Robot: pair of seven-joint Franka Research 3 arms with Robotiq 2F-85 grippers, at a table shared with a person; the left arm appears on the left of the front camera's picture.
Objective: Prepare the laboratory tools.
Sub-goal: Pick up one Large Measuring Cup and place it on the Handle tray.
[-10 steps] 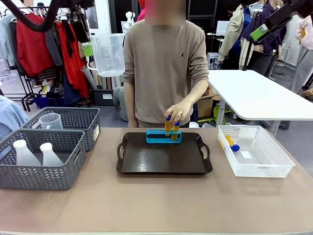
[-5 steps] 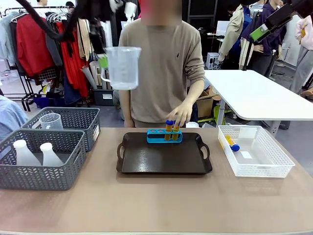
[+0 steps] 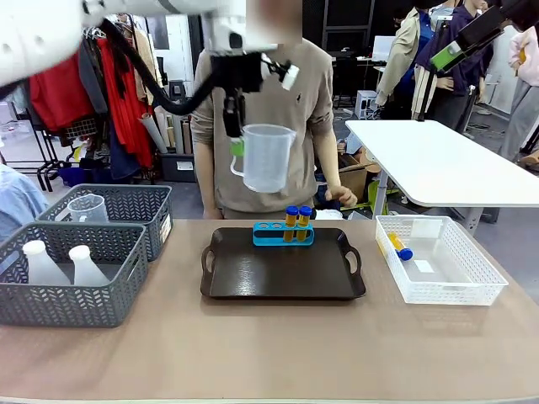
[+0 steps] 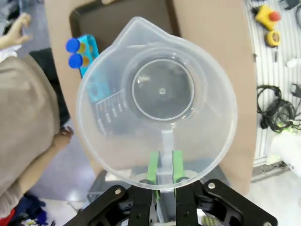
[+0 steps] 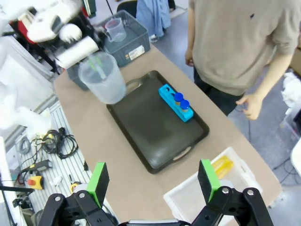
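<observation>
Above table (image 3: 253, 345), beaker (image 3: 268, 157) in end effector (image 4: 164, 163)

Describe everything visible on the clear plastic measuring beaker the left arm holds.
The clear plastic measuring beaker is a translucent, tapered jug with a pour spout, a side handle and printed graduation marks on its wall. It looks empty. It hangs upright in the air above the table, near the black tray, and touches nothing on either. The robot's left hand is shut on the handle, with its green pads on either side of it. Nothing else touches the beaker.
</observation>
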